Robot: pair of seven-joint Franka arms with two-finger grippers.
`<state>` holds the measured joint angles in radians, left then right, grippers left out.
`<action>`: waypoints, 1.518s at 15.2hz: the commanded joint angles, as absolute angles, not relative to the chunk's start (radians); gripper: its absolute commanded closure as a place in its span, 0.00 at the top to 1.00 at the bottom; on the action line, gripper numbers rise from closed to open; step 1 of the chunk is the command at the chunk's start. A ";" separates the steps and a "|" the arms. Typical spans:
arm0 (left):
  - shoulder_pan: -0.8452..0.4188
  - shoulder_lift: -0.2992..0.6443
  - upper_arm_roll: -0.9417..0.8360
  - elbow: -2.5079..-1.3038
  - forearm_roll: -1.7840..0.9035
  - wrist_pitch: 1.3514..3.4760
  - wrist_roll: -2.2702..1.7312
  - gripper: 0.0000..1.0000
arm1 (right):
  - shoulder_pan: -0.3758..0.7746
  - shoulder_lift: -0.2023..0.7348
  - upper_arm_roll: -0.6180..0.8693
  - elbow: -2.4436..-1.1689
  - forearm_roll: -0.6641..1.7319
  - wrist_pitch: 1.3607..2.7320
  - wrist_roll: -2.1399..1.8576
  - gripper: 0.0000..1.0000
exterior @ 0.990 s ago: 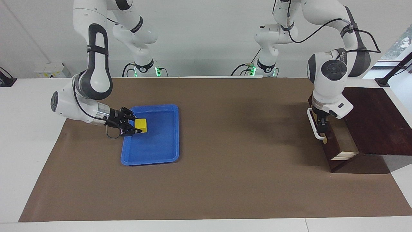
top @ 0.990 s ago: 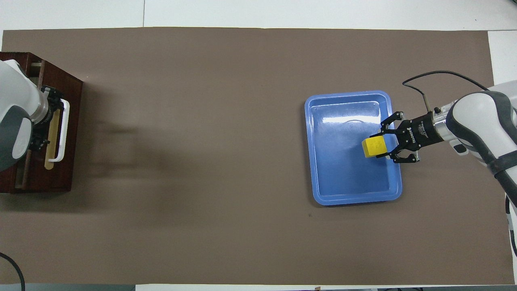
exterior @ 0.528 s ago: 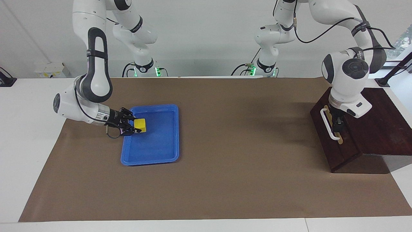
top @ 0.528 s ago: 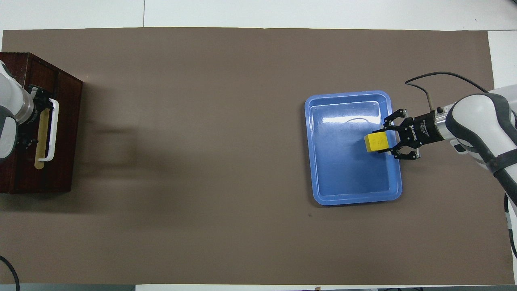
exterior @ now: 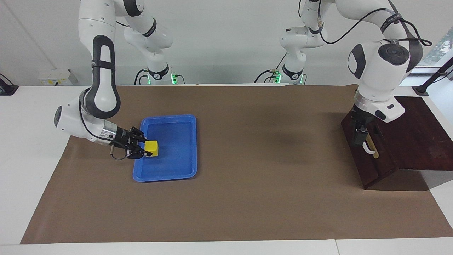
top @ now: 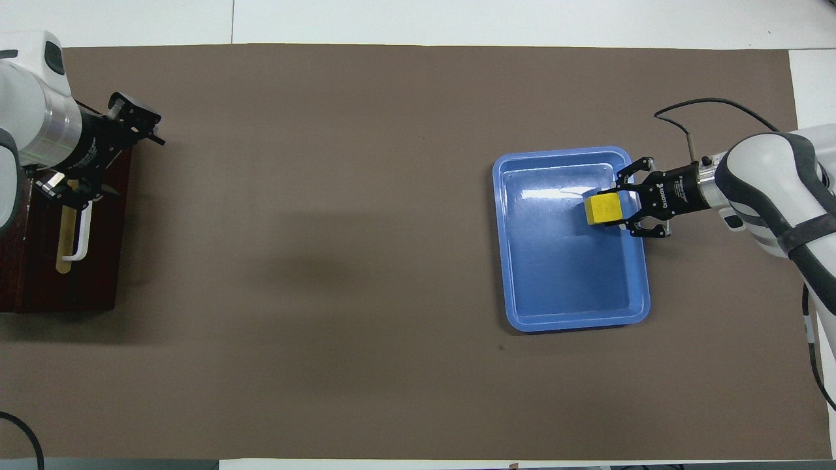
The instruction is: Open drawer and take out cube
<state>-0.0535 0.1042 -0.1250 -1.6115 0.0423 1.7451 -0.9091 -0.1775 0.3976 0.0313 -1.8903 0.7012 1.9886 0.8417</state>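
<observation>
Your cube (exterior: 152,147) was over the blue tray (exterior: 177,173), clamped in the right gripper (exterior: 143,148). The drawer (exterior: 368,159) sat pushed in at the left arm's end of the table, and your left gripper (exterior: 359,136) hung above its handle (exterior: 370,147), fingers spread.

The drawer (exterior: 371,156) has been pushed shut; the left gripper (exterior: 358,137) has lifted off its handle.

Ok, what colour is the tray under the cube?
Blue. The tray shows best in the overhead view, with the yellow cube over it.
</observation>
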 commanded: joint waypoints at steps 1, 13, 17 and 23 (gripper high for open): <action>-0.054 0.039 -0.124 -1.605 0.003 1.628 -0.603 1.00 | -0.195 0.422 0.041 -1.875 0.724 2.008 0.807 0.00; 0.038 -0.003 -0.110 -1.634 0.003 1.577 -0.183 1.00 | -0.167 0.433 0.040 -1.888 0.732 2.068 0.772 1.00; 0.031 -0.006 -0.120 -1.635 0.003 1.549 -0.092 1.00 | -0.167 0.428 0.038 -1.849 0.712 1.993 0.801 1.00; 0.025 -0.008 -0.123 -1.632 0.003 1.540 -0.058 1.00 | -0.143 0.391 0.046 -1.660 0.399 1.772 0.795 1.00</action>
<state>0.0321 0.0200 -0.1276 -1.6106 0.0165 1.5453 -0.0749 -0.1555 0.4160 0.0422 -1.7134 0.4921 1.8355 0.8188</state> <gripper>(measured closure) 0.000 0.000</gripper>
